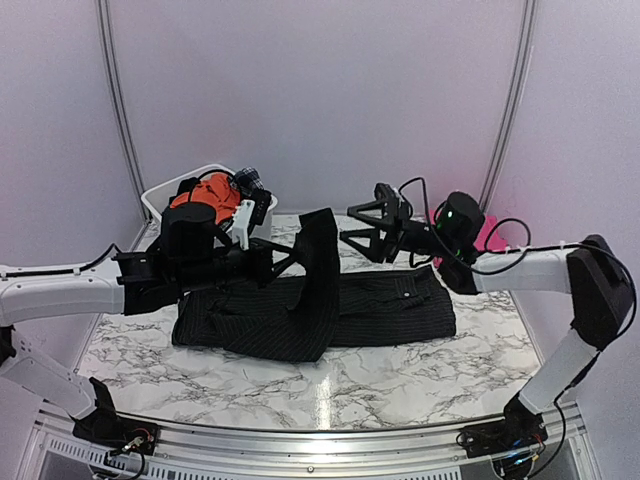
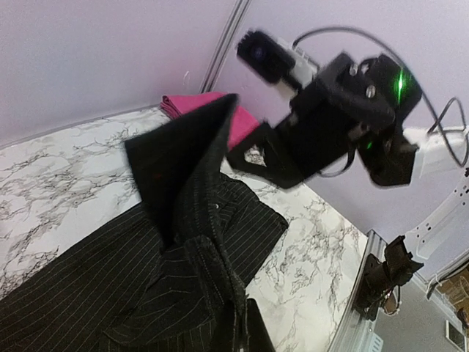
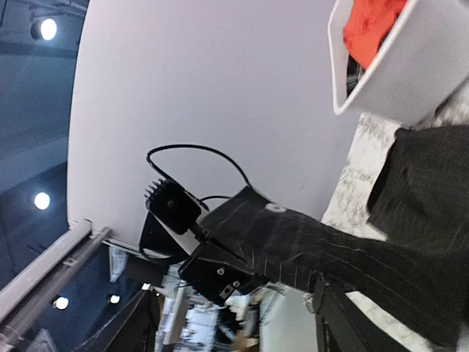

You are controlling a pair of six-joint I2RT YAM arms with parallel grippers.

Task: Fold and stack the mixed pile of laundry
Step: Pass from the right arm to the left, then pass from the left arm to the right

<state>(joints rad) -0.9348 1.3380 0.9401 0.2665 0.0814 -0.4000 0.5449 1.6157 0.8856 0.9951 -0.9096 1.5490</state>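
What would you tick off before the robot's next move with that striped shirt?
1. Left hand shut on the shirt's raised flap: ok.
2. Right hand open, holding nothing: ok.
3. Shirt flat on the table: not ok, the flap stands up and the middle is bunched.
4. Pink cloth apart from the shirt: ok.
5. Tub with the orange garment off the shirt: ok.
6. Grip firm enough to pull: cannot tell.
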